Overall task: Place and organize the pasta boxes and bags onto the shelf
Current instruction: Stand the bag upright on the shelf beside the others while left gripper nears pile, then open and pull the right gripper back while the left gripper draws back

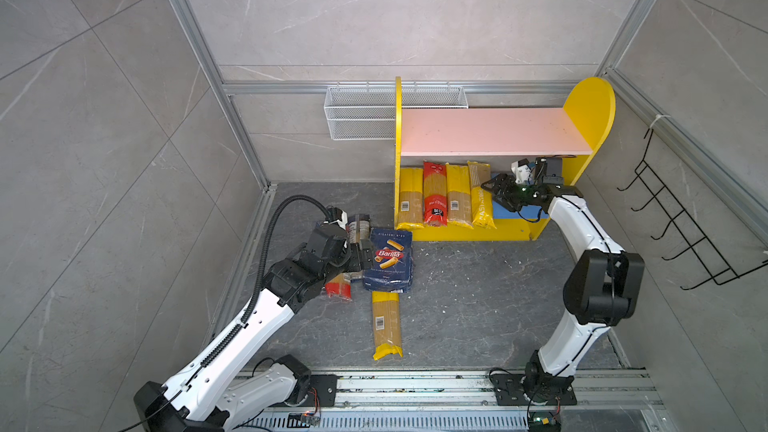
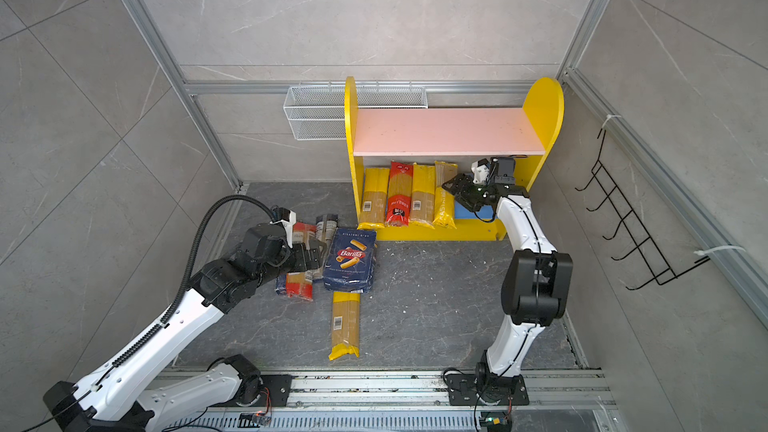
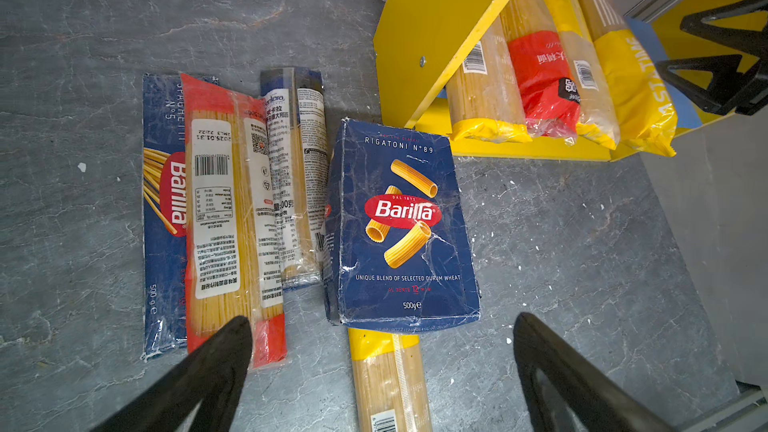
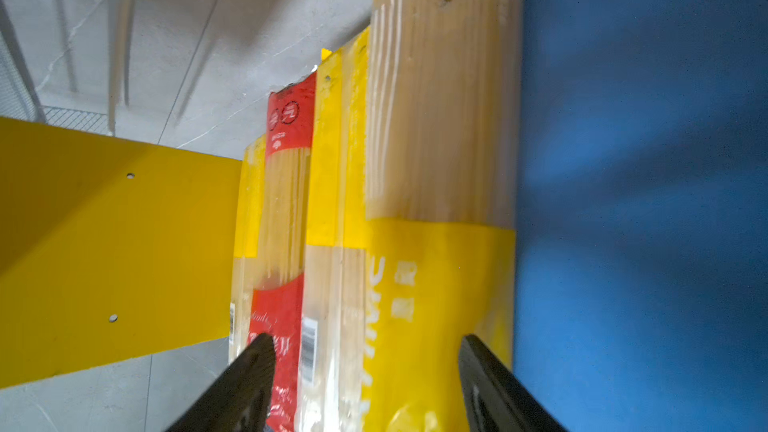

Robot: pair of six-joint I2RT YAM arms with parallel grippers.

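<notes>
Four bags [image 1: 457, 197] hugging shelf [image 1: 494, 130] edge, blue board [image 4: 644, 201] bare beside, left jaws spread, right jaws released

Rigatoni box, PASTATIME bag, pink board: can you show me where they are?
Rigatoni box [image 3: 405, 211]: left wrist view, on its red logo.
PASTATIME bag [image 1: 481, 207]: a top view, on its yellow printed part.
Pink board [image 1: 490, 130]: a top view, middle of its top.
</notes>
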